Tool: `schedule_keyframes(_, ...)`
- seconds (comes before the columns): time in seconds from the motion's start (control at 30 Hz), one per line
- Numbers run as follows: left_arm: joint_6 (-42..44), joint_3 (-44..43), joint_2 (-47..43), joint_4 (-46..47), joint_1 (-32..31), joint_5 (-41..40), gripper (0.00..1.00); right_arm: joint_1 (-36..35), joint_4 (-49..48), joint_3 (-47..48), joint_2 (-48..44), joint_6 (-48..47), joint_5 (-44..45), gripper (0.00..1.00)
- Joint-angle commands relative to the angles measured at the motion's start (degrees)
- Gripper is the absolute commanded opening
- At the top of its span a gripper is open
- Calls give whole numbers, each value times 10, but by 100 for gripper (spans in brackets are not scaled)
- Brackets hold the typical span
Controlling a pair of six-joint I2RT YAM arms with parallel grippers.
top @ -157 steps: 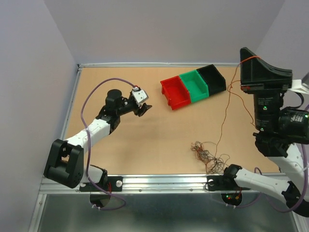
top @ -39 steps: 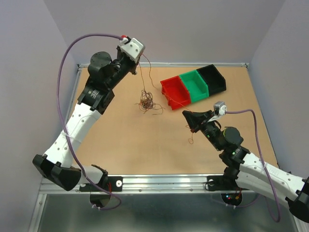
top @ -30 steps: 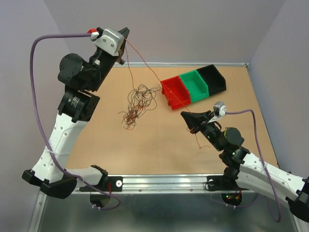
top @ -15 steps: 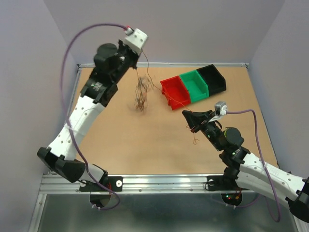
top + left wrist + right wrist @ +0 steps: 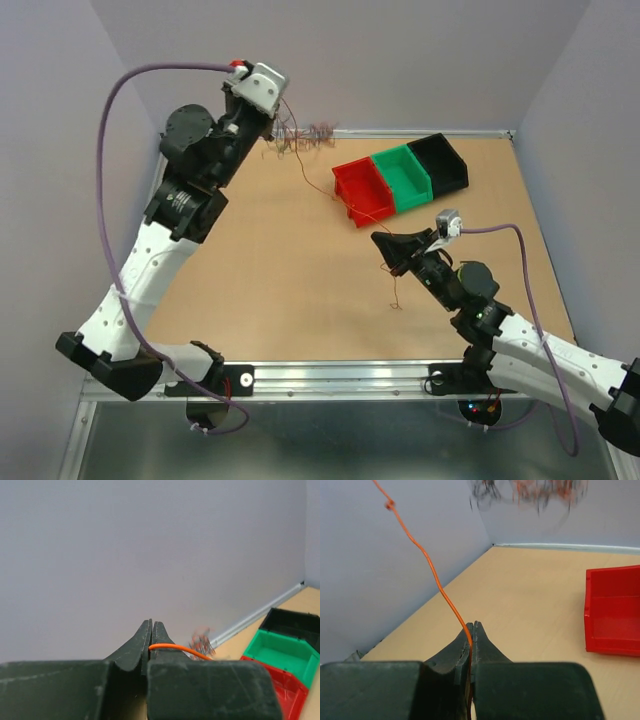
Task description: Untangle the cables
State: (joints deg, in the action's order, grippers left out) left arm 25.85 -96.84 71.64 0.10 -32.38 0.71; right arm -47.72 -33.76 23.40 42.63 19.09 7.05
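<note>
Each clamped shut on a red-orange strand (image 5: 427, 560): left pincer (image 5: 151, 626), high behind the red bin (image 5: 362, 192), and right pincer (image 5: 472, 625), in front of it. Tangled cables (image 5: 310, 133) aloft behind the bin, beside the left pincer. Probably hair-light, springy, snag-prone, so best pinched by a single free strand, never the clump.

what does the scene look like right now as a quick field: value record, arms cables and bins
left gripper: raised near the back wall, shut on an orange cable
right gripper: over the table, right of centre, shut on an orange strand
same wire in both: cannot tell
tangle of cables: blurred bundle in the air beside the left gripper
bins: red bin, green bin, black bin, side by side in a row at the table's back right
</note>
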Motion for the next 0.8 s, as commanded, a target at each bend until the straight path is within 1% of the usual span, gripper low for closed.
schedule_keyframes(0.0, -13, 61, 9, 24, 0, 23, 0, 1, -17, -3, 4, 3, 0, 1)
schedule_keyframes(0.03, -6, 92, 13, 26, -1, 20, 0, 2, -18, -3, 8, 2, 0, 1)
schedule_keyframes(0.07, 3, 93, 19, 25, -6, 4, 0, 2, -19, -1, 11, 0, 2, 1)
schedule_keyframes(0.1, 15, 83, 31, 18, -15, -63, 0, 2, -18, 1, 13, -2, 4, 1)
schedule_keyframes(0.13, 28, 38, 33, 15, -15, -90, 0, 2, -19, 2, 18, -4, 5, 1)
schedule_keyframes(0.17, 26, 11, 33, 17, -10, -116, 0, 2, -19, 3, 20, -7, 6, 1)
schedule_keyframes(0.2, 15, -13, 22, 36, 3, -114, 0, 2, -18, 5, 22, -7, 6, 1)
schedule_keyframes(0.23, -1, -53, 15, 42, 31, -94, 0, 2, -18, 4, 23, -7, 6, 1)
schedule_keyframes(0.27, -22, -67, 10, 44, 37, -74, 0, 2, -19, 4, 22, -3, 6, 1)
schedule_keyframes(0.3, -23, -77, 6, 37, 37, -57, 0, 2, -20, 2, 22, -1, 4, 1)
schedule_keyframes(0.33, -26, -90, 9, 24, 36, -20, 0, 2, -24, 0, 21, 1, 2, 1)
schedule_keyframes(0.37, -37, -88, 12, 0, 35, -10, 0, 1, -26, -3, 22, 3, -3, 1)
schedule_keyframes(0.4, -36, -79, 17, -13, 30, 19, 0, 2, -28, -8, 22, 3, -5, 1)
schedule_keyframes(0.5, -36, 15, 9, -12, 21, 13, 0, 2, -39, -15, 25, -1, -21, 1)
schedule_keyframes(0.57, -42, 54, -4, -5, 20, 17, 0, 1, -39, -13, 29, -12, -30, 1)
schedule_keyframes(0.6, -46, 97, -26, 22, 20, 30, 0, 1, -39, -13, 35, -16, -33, 0)
schedule_keyframes(0.67, -52, 138, -50, 61, 19, 43, 0, 2, -39, -18, 38, -21, -20, 1)
schedule_keyframes(0.7, -55, 153, -68, 71, 19, 53, 0, 2, -39, -20, 39, -21, -11, 2)
schedule_keyframes(0.73, -57, 167, -76, 78, 19, 61, 0, 2, -39, -23, 44, -20, 0, 9)
schedule_keyframes(0.77, -59, 184, -82, 83, 20, 73, 0, 1, -39, -28, 47, -10, 22, 18)
